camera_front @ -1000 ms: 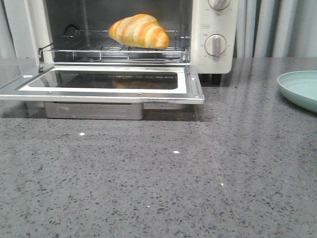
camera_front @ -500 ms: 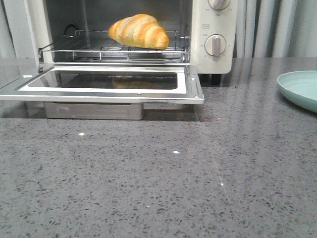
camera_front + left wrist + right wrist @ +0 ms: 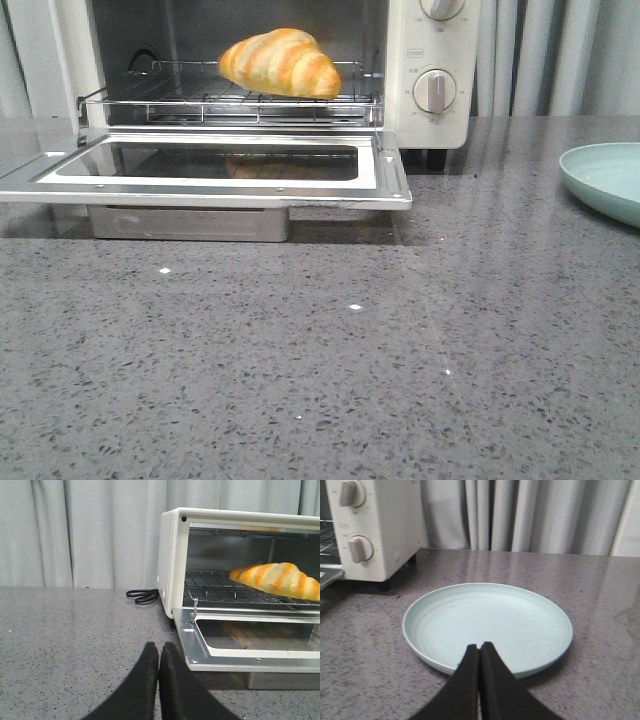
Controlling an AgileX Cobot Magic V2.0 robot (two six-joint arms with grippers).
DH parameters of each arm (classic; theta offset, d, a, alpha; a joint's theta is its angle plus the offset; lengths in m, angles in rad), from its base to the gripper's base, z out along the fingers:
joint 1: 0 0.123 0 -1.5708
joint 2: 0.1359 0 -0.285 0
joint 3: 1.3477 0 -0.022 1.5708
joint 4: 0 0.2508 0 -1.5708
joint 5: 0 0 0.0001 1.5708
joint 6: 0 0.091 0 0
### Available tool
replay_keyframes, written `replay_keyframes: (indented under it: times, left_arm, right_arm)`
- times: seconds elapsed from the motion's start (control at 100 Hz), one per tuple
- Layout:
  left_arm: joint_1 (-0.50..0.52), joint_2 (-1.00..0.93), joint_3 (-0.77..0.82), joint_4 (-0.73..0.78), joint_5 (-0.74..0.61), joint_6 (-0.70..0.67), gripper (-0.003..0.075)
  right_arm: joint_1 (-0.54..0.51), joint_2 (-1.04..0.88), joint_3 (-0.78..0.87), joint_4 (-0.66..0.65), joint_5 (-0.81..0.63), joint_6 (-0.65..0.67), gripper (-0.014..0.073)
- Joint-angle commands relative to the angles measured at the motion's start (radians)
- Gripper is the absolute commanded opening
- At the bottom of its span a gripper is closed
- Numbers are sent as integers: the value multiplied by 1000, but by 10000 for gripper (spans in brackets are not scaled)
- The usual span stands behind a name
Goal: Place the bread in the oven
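Observation:
The golden-orange bread [image 3: 280, 62] with pale stripes lies on the wire rack inside the cream-white oven [image 3: 435, 125], whose glass door [image 3: 210, 168] hangs open and flat. The left wrist view shows the same bread [image 3: 277, 580] on the rack in the oven [image 3: 172, 560]. My left gripper [image 3: 159, 647] is shut and empty, low over the counter in front of the door's left corner. My right gripper [image 3: 479, 647] is shut and empty, at the near rim of a pale blue plate [image 3: 520, 615]. Neither gripper appears in the front view.
The pale blue plate [image 3: 608, 178] sits at the right edge of the grey speckled counter [image 3: 320, 380]. A black power cord [image 3: 142, 596] lies left of the oven. Two round knobs [image 3: 435, 90] sit on the oven's right panel. Grey curtains hang behind.

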Motion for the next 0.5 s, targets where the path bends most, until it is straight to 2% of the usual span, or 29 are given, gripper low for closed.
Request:
replay_keyframes:
  times: [0.0, 0.13, 0.33, 0.49]
  left_arm:
    - [2, 0, 21, -1, -72, 2, -22]
    - [2, 0, 21, -1, -72, 2, -22]
    - [2, 0, 21, -1, -72, 2, -21]
    - [2, 0, 21, -1, -72, 2, -22]
  right_arm:
    - [-26, 5, -22, -2, -91, 3, -74]
    - [-34, -9, -13, -2, -87, 3, -74]
    - [-34, -74, 98, -2, -232, 3, -74]
    - [-36, -79, 100, -2, -169, 3, -74]
